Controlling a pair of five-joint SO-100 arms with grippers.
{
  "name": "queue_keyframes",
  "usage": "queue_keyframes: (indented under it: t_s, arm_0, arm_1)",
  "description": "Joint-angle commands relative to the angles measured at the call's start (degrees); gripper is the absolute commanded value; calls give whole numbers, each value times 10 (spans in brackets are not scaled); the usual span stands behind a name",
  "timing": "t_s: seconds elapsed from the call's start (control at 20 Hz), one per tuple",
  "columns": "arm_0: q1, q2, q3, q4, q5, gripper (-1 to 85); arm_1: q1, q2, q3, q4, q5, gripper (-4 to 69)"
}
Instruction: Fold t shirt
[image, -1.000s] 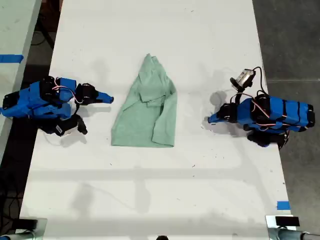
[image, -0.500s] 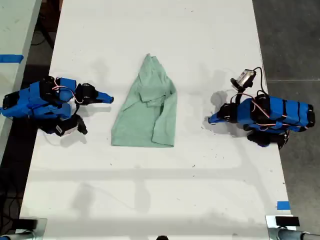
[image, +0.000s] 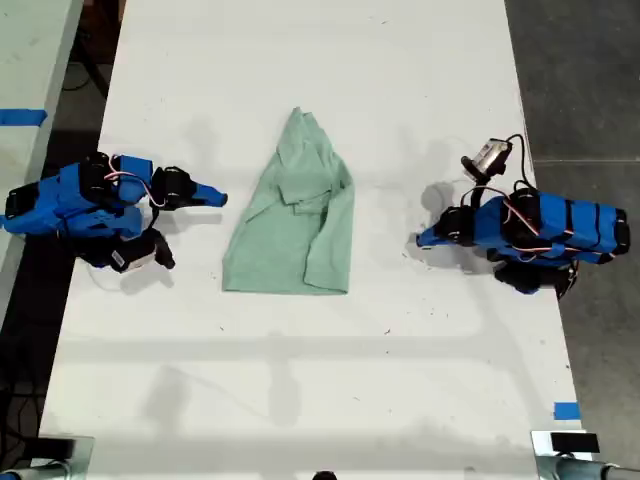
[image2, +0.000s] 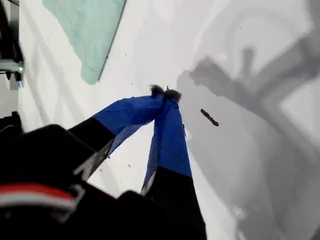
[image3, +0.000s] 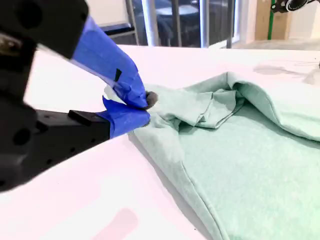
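The t shirt (image: 295, 225) is lying flat near the middle of the tabletop (image: 300, 380), a little toward the far edge in the exterior view. Its narrow top is pointing at that far edge and its wide straight hem is facing the near one. One side is already lying folded over the body, leaving a bunch of wrinkles across the middle.

My first hand (image: 420, 240) is resting low over the bare tabletop on the exterior view's right, well apart from the cloth. In its own wrist view the hand (image2: 165, 92) is showing both blue jaws with their tips pressed together and nothing between them, and only a corner of the shirt (image2: 87, 30) is showing beyond.

My second hand (image: 218, 197) is sitting on the exterior view's left, near the shirt's slanting side but not touching it. From its wrist view the hand (image3: 145, 102) is looking pinched closed and empty, with the cloth (image3: 250, 150) just past its tips.

Judging by this, I am standing between folds: one fold is in place and neither hand is gripping cloth. The next move is probably calling for one hand to open its jaws, slide under an edge of the shirt and pinch a single layer cleanly, without dragging the fold already made.
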Motion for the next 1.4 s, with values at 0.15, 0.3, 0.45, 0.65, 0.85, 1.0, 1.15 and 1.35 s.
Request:
queue_keyframes:
  t_s: [0.15, 0.3, 0.45, 0.65, 0.85, 1.0, 1.15, 1.35]
  arm_0:
    - [-7, 5, 4, -1, -14, -1]
    - [-12, 5, 10, -16, -10, -1]
    - [-19, 4, 14, -29, 14, 10]
    - [-9, 4, 6, 5, -11, -1]
    - [-22, 6, 4, 14, -29, -1]
    - [0, 6, 4, 6, -12, -1]
    - [-5, 6, 4, 10, -24, -1]
    - [-6, 6, 4, 7, -18, -1]
  arm_1:
    - [7, 9, 33, 4, 11, -9]
    - [1, 9, 33, 4, 13, -9]
    - [35, 9, 33, -22, -69, 17]
    - [11, 9, 33, -4, -20, 18]
    - [23, 9, 33, 10, 26, 17]
    - [8, 9, 33, 9, 4, 17]
    - [12, 9, 33, 9, 10, 17]
    - [13, 9, 33, 9, 6, 17]
